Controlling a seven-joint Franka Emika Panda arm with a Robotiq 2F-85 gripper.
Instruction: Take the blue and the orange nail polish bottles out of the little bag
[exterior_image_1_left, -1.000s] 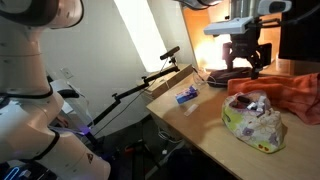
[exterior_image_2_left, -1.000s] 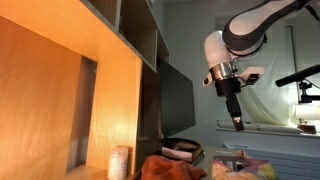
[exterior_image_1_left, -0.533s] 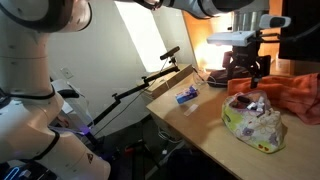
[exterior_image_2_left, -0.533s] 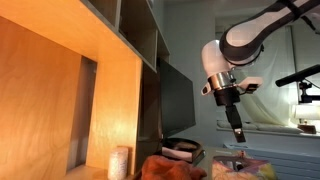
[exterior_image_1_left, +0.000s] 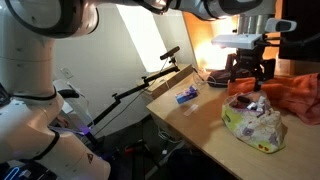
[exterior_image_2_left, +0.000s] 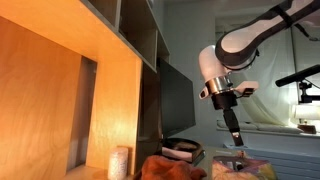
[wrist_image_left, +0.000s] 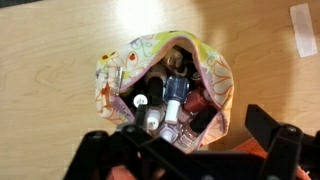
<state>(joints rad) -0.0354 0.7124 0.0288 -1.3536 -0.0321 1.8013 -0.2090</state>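
The little bag (wrist_image_left: 115, 80) lies open on the wooden table, pale with a floral pattern and lime trim. It holds several nail polish bottles. A dark blue bottle (wrist_image_left: 176, 92) with a pale cap lies near the middle, and a reddish-orange bottle (wrist_image_left: 196, 102) lies beside it. My gripper (wrist_image_left: 185, 150) is open and empty, its dark fingers either side of the bag's near end. In both exterior views the gripper (exterior_image_1_left: 250, 76) (exterior_image_2_left: 237, 140) hangs just above the bag (exterior_image_1_left: 253, 122).
An orange-red cloth (exterior_image_1_left: 293, 95) lies next to the bag. A small blue item (exterior_image_1_left: 187, 95) lies near the table's edge. A strip of white tape (wrist_image_left: 303, 30) is on the tabletop. A dark flat case (exterior_image_2_left: 183, 151) and wooden shelves (exterior_image_2_left: 60, 90) stand behind.
The gripper has come down toward the bag, still open. The bag and bottles have not moved.
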